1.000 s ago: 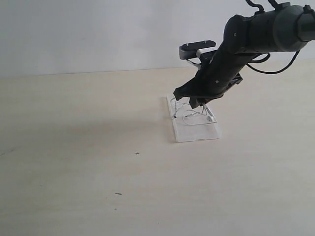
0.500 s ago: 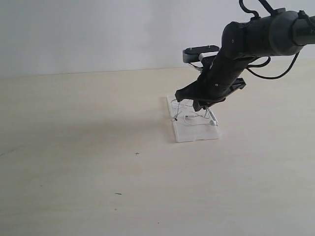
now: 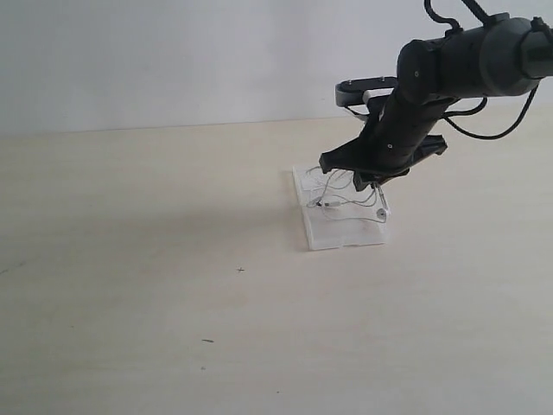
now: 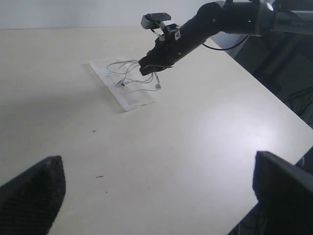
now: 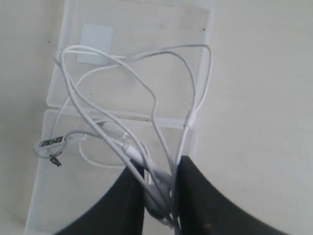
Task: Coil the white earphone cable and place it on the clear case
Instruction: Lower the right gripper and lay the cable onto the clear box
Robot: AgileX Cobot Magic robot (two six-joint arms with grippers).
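Observation:
The white earphone cable (image 5: 190, 117) hangs in loose loops from my right gripper (image 5: 159, 182), which is shut on a bundle of its strands. Below the loops lies the clear case (image 5: 146, 24) with its white sticker (image 5: 96, 44). The plug end (image 5: 51, 143) lies on the case near its left edge. In the exterior view the right gripper (image 3: 370, 180) hovers just above the case (image 3: 341, 235), with the cable (image 3: 341, 201) drooping onto it and an earbud (image 3: 381, 213) hanging low. My left gripper (image 4: 159, 196) stands wide open over bare table, far from the case (image 4: 129, 100).
The pale wooden table (image 3: 173, 303) carries a few tiny dark specks (image 3: 207, 341). In the left wrist view its edge (image 4: 274, 100) runs past the right arm (image 4: 215, 22), with dark floor beyond. A plain wall (image 3: 173, 60) closes the back.
My right gripper has shifted a little right, taking the cable along. The loops now hang wider over the case. The case has not moved.

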